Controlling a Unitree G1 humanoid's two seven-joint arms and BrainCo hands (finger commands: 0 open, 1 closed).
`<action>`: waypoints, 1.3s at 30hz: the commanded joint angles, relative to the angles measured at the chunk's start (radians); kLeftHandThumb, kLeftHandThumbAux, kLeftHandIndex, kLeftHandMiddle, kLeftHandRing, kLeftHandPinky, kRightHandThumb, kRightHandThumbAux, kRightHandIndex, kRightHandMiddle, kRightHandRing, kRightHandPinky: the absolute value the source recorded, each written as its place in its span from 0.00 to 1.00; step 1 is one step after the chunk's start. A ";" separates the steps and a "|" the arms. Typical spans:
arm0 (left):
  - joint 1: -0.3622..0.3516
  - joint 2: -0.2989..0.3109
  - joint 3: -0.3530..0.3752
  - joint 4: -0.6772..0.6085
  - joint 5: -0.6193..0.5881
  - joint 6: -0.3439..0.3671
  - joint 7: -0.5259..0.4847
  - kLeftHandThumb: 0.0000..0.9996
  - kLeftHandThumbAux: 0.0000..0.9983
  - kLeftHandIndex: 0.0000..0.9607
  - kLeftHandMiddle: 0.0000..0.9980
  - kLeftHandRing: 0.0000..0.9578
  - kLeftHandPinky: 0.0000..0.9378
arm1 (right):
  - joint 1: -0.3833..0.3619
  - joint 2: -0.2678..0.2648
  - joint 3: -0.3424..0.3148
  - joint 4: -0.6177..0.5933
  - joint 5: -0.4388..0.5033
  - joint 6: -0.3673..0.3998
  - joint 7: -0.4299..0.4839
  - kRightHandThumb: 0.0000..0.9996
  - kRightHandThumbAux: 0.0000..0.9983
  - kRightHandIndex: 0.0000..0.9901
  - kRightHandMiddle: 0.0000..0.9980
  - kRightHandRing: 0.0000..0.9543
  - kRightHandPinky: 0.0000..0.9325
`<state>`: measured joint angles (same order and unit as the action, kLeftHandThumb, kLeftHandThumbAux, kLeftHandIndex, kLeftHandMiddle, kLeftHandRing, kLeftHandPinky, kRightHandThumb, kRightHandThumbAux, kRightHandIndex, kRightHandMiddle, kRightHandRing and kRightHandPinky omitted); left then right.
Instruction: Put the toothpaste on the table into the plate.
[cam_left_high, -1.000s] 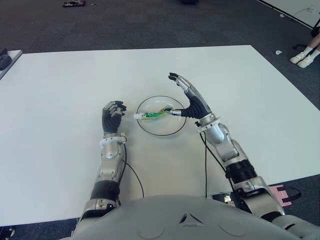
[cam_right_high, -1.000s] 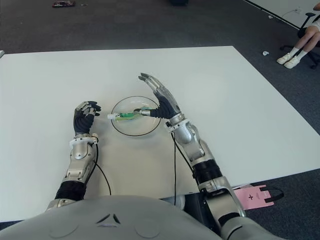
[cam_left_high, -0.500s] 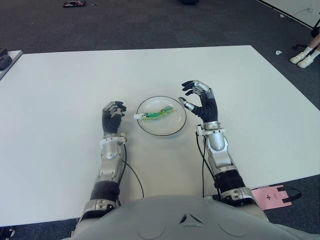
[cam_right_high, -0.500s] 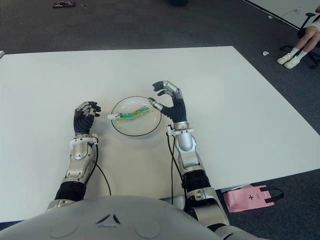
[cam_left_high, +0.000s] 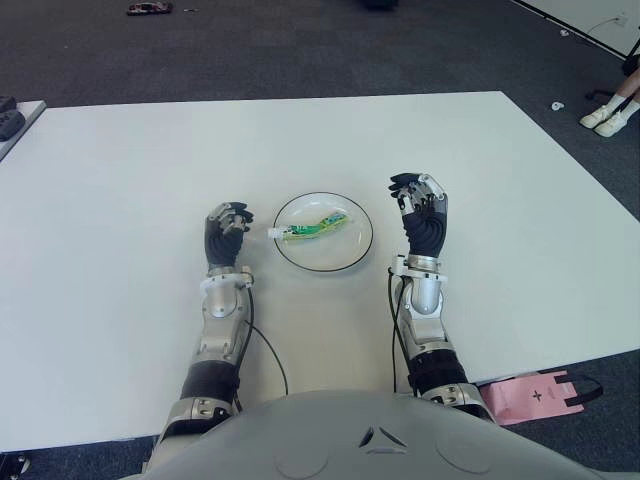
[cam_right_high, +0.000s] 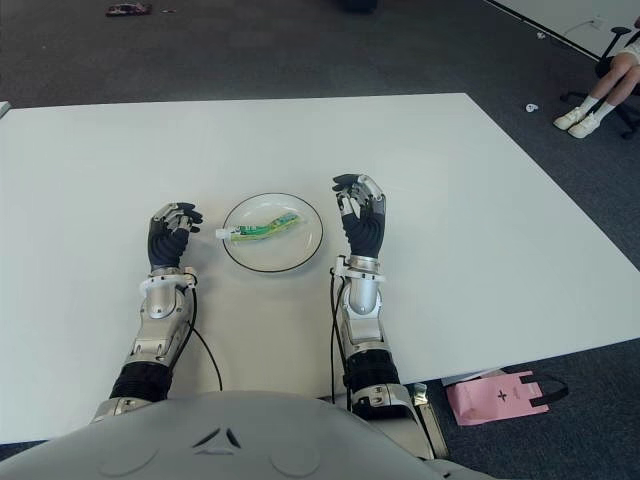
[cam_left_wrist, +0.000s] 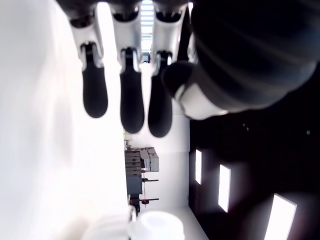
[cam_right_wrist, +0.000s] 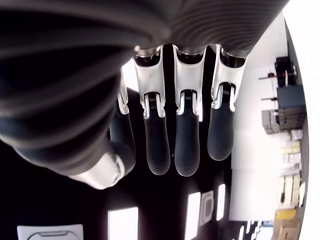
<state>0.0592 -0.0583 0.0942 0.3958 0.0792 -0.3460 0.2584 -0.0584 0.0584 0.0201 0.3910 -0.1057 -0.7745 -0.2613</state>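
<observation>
A green and white toothpaste tube (cam_left_high: 311, 228) lies across the round plate (cam_left_high: 350, 253) in the middle of the white table (cam_left_high: 120, 170), its white cap poking over the plate's left rim. My right hand (cam_left_high: 421, 203) stands to the right of the plate, apart from it, fingers curled with nothing in them, as its wrist view confirms. My left hand (cam_left_high: 226, 227) shows just left of the plate, near the tube's cap, fingers curled and holding nothing.
A pink bag (cam_left_high: 535, 393) lies on the dark carpet by the table's near right edge. A seated person's legs and white shoes (cam_right_high: 578, 117) show at the far right. Bare tabletop spreads on both sides.
My right hand moved away from the toothpaste in the plate, drew back to the right of the plate and curled its fingers. The left hand stayed still.
</observation>
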 joint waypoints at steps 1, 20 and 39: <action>0.037 -0.004 -0.006 0.048 0.001 0.046 -0.007 0.71 0.72 0.45 0.51 0.52 0.51 | 0.001 0.025 -0.021 0.024 0.015 0.048 -0.009 0.70 0.73 0.43 0.48 0.50 0.52; 0.040 -0.009 -0.006 0.038 -0.002 0.044 -0.009 0.71 0.72 0.45 0.51 0.53 0.53 | -0.013 -0.049 -0.103 0.118 0.063 0.122 0.055 0.70 0.73 0.43 0.50 0.52 0.54; 0.035 -0.008 -0.009 0.046 0.009 0.022 -0.004 0.71 0.72 0.45 0.52 0.53 0.53 | -0.043 -0.154 -0.093 0.205 0.007 0.172 0.116 0.70 0.73 0.43 0.51 0.55 0.59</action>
<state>0.0595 -0.0664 0.0940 0.3948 0.0810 -0.3465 0.2588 -0.1321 -0.0724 -0.0844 0.5594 -0.0784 -0.6449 -0.1718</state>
